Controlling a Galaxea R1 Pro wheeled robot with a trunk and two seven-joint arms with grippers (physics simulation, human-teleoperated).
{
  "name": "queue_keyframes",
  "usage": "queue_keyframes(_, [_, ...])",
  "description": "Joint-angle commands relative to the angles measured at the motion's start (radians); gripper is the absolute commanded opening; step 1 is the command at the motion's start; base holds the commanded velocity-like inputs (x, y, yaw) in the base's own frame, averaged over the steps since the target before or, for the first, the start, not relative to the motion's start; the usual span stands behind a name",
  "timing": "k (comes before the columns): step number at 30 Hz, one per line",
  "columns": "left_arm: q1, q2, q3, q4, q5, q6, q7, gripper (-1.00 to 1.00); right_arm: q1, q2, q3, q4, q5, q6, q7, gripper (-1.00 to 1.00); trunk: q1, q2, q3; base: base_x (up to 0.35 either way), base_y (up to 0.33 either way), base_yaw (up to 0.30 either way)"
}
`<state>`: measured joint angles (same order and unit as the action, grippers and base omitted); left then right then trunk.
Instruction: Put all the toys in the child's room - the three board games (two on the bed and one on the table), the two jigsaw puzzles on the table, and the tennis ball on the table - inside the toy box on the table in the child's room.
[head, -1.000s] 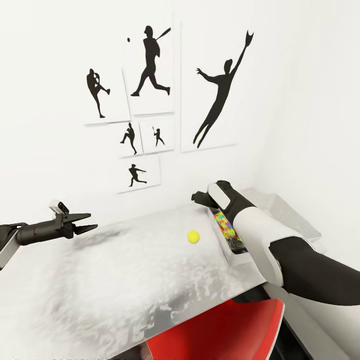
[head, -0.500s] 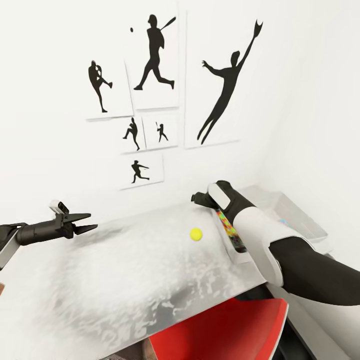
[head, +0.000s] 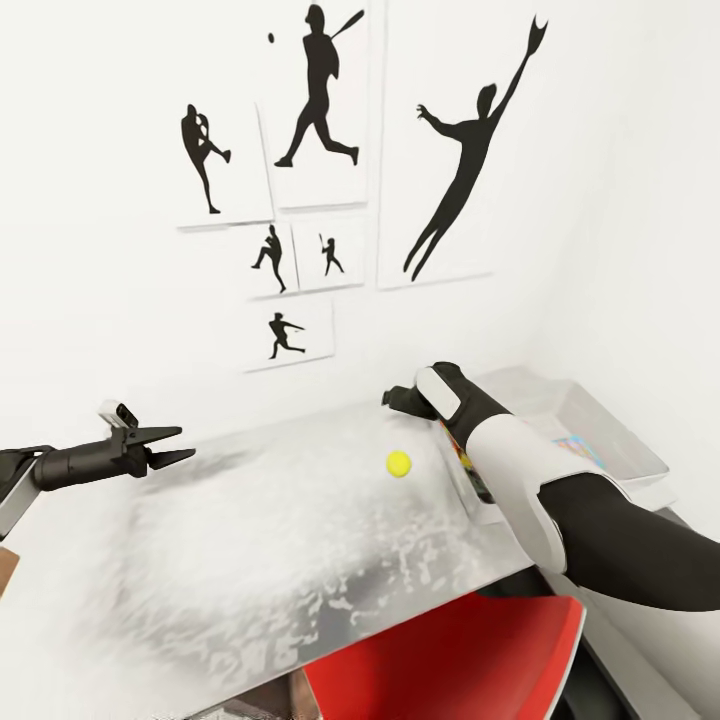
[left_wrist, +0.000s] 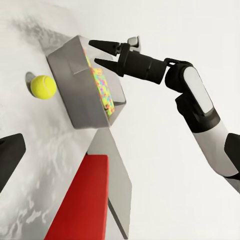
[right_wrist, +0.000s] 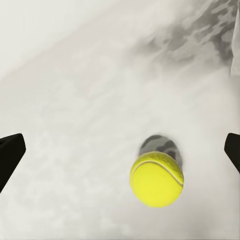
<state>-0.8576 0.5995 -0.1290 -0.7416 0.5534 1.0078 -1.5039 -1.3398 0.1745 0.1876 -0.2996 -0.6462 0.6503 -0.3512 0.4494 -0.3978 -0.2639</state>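
Resting round tennis ball (head: 399, 463) on marbled table (head: 250, 540).

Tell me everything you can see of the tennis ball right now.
The tennis ball is a small, round, yellow-green ball with a pale curved seam and a fuzzy-looking surface. It rests alone on the marbled grey-white table, casting a small dark shadow beside it. Nothing grips or touches it. In the head view it lies just left of the toy box, apart from its wall. In the right wrist view it sits between the spread fingers of the open right gripper, which hangs above it.
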Motion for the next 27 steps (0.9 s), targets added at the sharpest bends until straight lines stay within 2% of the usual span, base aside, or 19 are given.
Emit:
queue_keyframes(1, [-0.001, 0.001, -0.005, 0.001, 0.002, 0.011, -0.005, 1.00, -0.001, 0.000, 0.004, -0.001, -0.007, 0.003, -0.008, 1.00, 0.001, -0.002, -0.004, 0.000, 0.000, 0.067])
queue_keyframes(27, [-0.001, 0.003, -0.003, 0.001, 0.002, 0.010, 0.013, 1.00, 0.005, 0.000, 0.007, 0.002, -0.004, 0.002, -0.012, 1.00, 0.001, -0.002, -0.046, 0.000, 0.000, 0.067])
